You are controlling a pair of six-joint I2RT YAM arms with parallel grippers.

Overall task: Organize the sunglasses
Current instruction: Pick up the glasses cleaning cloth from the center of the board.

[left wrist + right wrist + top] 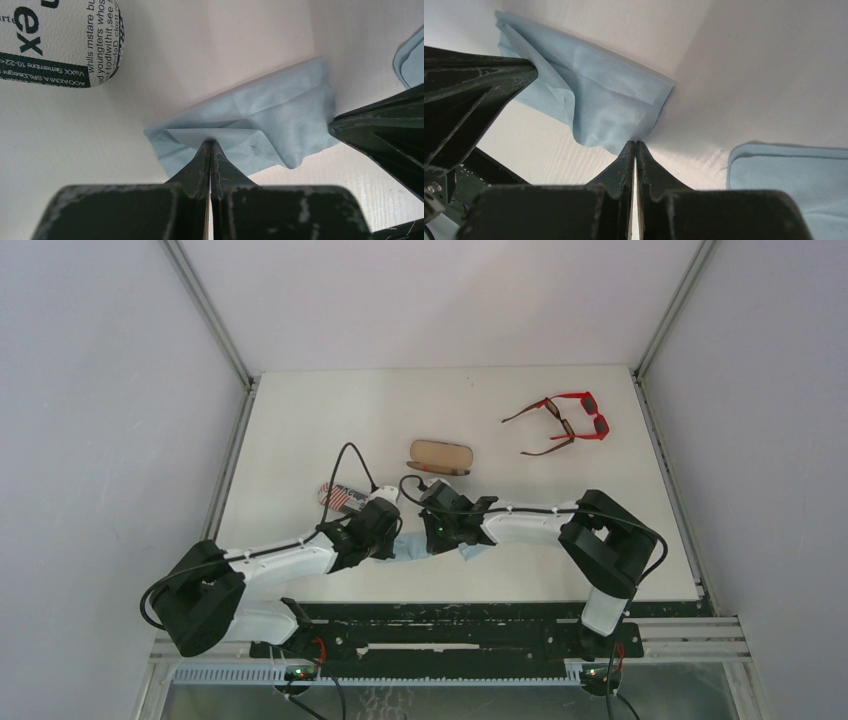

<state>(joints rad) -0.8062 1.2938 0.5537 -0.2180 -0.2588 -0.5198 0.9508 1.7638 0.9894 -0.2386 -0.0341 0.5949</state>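
"Claws first: what is the left one doing?"

"Your left claw (211, 145) is pinched tight on a raised fold of the light blue cloth (280, 125). Just beyond it, toward the left side, the flag-print case (338, 497) lies on the desk (300, 430), near the cloth but apart from it."

"And further over?"

"The brown case (440, 456) lies on the desk beyond both claws, near the middle. Your right claw (636, 144) is closed as well. Its tips meet on the opposite corner of the same cloth, so the cloth is bunched in folds between your two claws. I cannot tell whether its middle rests on the desk. A second light blue cloth (794, 175) lies flat just beside the right claw."

"Where are the sunglasses?"

"Both pairs are toward the far right corner of the desk, well apart from either claw and from both cases. The dark brown sunglasses (562, 425) lie unfolded, with thin temple arms pointing left toward the middle of the desk. The red sunglasses (597, 420) sit right against them on the side nearer the right edge, also unfolded, dark lenses showing. The two pairs touch or overlap, and from above I cannot tell which frame lies on top."
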